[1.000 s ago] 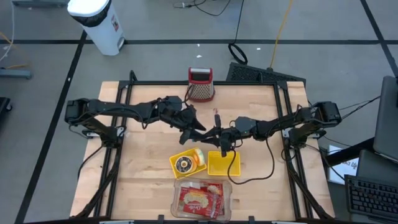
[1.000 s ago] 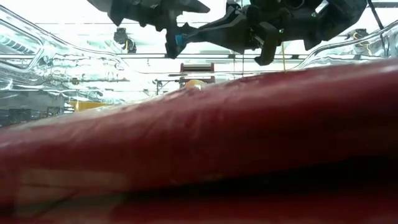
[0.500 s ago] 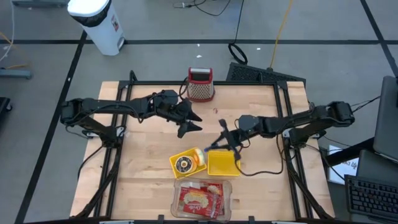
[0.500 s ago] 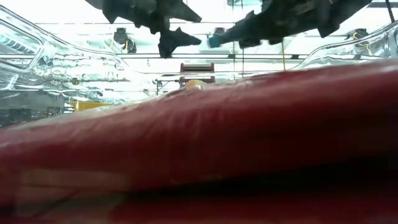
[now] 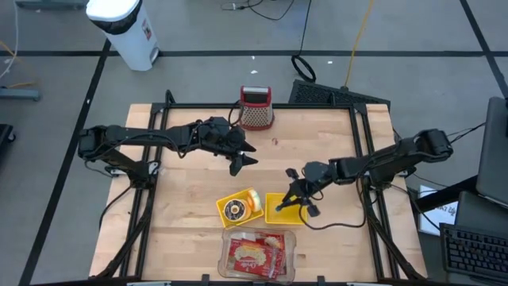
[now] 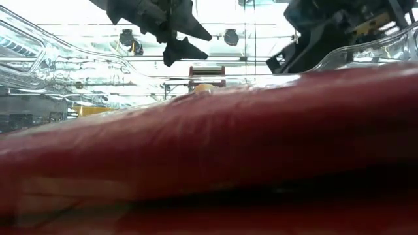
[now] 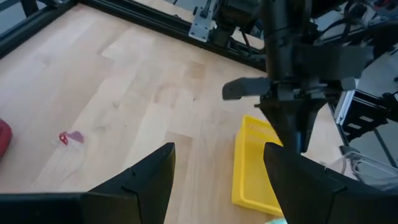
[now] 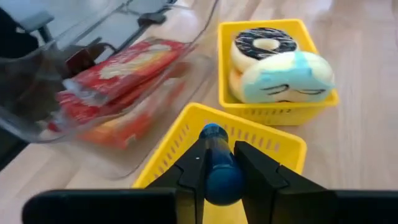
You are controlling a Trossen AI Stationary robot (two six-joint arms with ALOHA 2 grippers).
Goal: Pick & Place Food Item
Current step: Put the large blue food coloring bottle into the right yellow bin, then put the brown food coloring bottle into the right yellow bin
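Observation:
My right gripper (image 8: 217, 152) (image 5: 295, 200) is shut on a small blue rod-shaped item (image 8: 213, 134) and hovers over an empty yellow basket (image 8: 281, 144) (image 5: 278, 214). Beside it, a second yellow basket (image 8: 280, 107) (image 5: 225, 220) holds a chocolate doughnut (image 8: 264, 40) and a pale blue and cream item (image 8: 286, 78). A clear container (image 5: 258, 254) of red packets stands at the near edge. My left gripper (image 5: 248, 155) (image 7: 217, 155) stands open and holds nothing, above the middle of the table. My right gripper pinches the blue item between its two fingers (image 8: 255, 165). The item's rounded lighter end (image 8: 212, 132) sticks out past the fingertips. The fingers slant downward toward the table's near left. The item is clear of the basket below.
A red grater-like holder (image 5: 256, 109) stands at the table's far edge. Bare wood lies to the left of the baskets. The red packets in the clear container (image 6: 209, 163) block most of the low view. A small red mark (image 7: 71, 137) is on the wood.
My right gripper has carried the blue item away from my left gripper, toward the table's near edge and down, rolling its wrist, and now hangs over the empty basket. My left gripper has drawn back a little toward the table's left.

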